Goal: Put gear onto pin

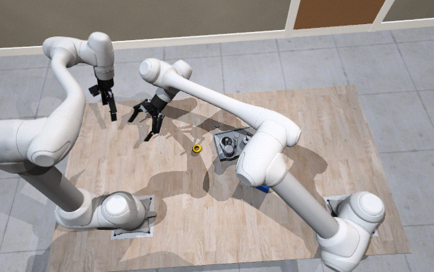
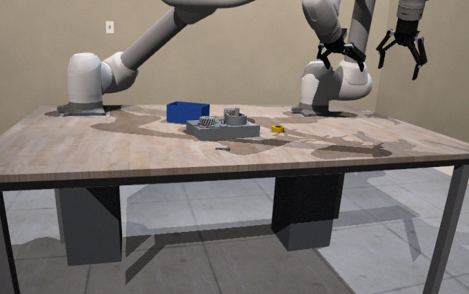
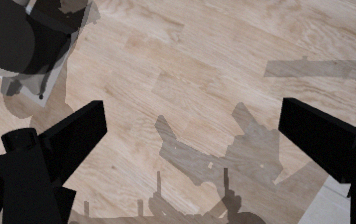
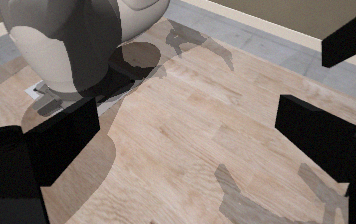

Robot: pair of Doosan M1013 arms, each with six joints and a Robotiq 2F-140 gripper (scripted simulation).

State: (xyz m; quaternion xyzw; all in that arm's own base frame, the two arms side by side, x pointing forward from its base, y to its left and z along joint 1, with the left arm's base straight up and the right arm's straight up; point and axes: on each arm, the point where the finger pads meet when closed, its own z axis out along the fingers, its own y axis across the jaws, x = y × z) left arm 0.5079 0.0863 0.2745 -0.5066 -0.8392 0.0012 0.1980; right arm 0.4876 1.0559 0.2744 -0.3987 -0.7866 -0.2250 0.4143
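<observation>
The grey base block (image 1: 242, 132) (image 2: 228, 133) carries a collar (image 2: 236, 121) around an upright pin (image 2: 236, 111). A fixed-looking gear (image 1: 229, 149) (image 2: 228, 111) stands beside the collar. A gear with a red mark (image 1: 246, 139) (image 2: 207, 121) rests on the block, apart from the collar. The arrow's exact direction and the collar's mark are too small to tell. My left gripper (image 1: 109, 111) (image 2: 397, 72) (image 3: 192, 115) is open and empty, high over the table's far side. My right gripper (image 1: 138, 129) (image 2: 345, 68) (image 4: 187, 112) is open, empty and tilted, also high, away from the block.
A yellow ring (image 1: 193, 148) (image 2: 277, 130) lies beside the block. A small bolt (image 1: 217, 126) (image 2: 222, 148) lies nearby. A blue bin (image 1: 263, 188) (image 2: 187, 113) stands on the block's other side. The two grippers are near each other; the right arm reaches over the block.
</observation>
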